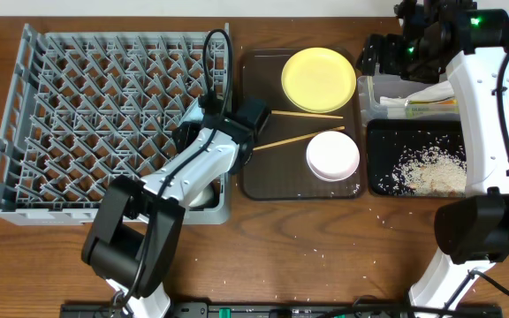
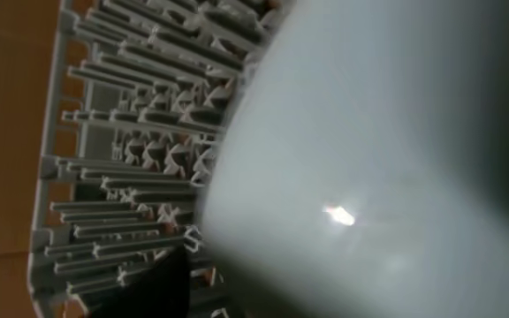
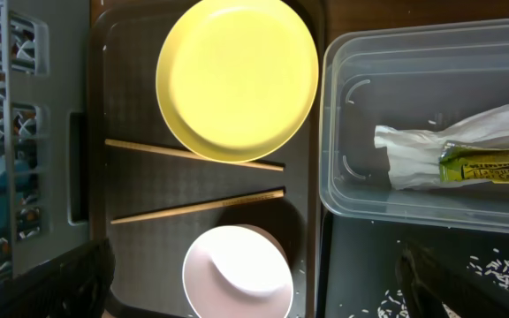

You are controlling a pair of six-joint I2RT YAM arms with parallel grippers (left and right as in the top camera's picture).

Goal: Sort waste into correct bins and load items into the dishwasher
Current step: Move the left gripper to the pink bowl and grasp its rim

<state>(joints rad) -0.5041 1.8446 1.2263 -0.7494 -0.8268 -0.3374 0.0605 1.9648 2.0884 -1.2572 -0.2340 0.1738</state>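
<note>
On a brown wooden table (image 1: 325, 243), the right gripper (image 3: 254, 256) hangs with jaws spread wide. Under them, a matte brown rectangular serving tray (image 1: 254, 181) carries a glossy round yellow plate (image 1: 318, 79), two thin wooden chopsticks (image 3: 197, 208) and a smooth white bowl (image 1: 332, 155).

Off to one side of them, a clear plastic tub (image 3: 334, 181) holds a crinkled snack wrapper (image 3: 475, 155). A shallow black tray (image 1: 385, 137) is strewn with white rice crumbs (image 1: 431, 168).

The left gripper (image 1: 193, 132) is at the pegged grey plastic dish rack (image 1: 78, 106). A glossy light blue bowl (image 2: 369, 159) lies right against its jaws; whether they clasp it cannot be told.
</note>
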